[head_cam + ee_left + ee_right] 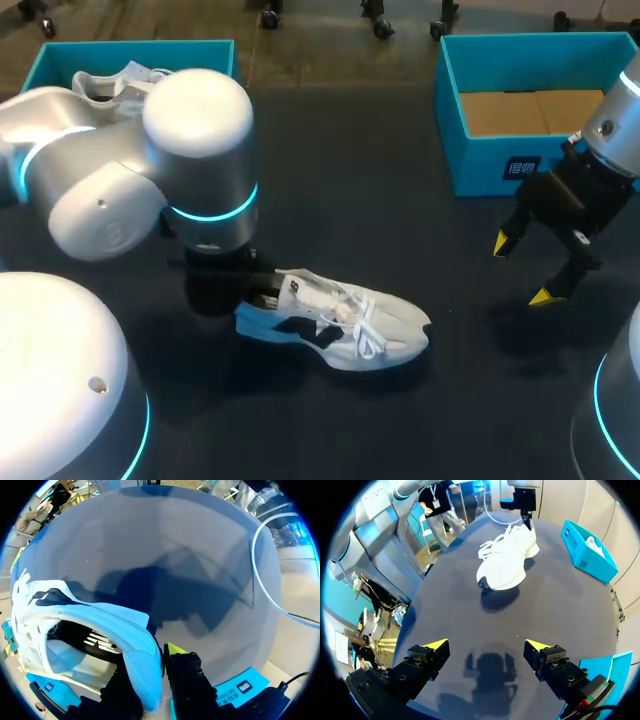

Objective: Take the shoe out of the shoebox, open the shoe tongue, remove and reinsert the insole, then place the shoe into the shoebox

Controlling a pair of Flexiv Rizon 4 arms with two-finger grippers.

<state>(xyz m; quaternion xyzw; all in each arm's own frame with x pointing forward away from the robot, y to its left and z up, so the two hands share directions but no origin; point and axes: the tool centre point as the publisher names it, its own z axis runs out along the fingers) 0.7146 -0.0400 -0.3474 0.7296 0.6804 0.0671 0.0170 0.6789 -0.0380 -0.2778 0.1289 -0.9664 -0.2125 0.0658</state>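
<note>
Above the table (380, 210), left fingers (186, 677) clamp the shoe (345, 322) heel — right fingers (426, 656) apart, well away.

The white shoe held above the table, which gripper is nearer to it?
Left. The left gripper is shut on the shoe at its heel. The right gripper hangs open well past the toe, touching nothing, by the empty shoebox.

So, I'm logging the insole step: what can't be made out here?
Head view: the left arm hides where the left pincer meets the shoe.
Right wrist view: the laces hide the shoe's inside.
Left wrist view: the toe lies out of view past the heel.
</note>
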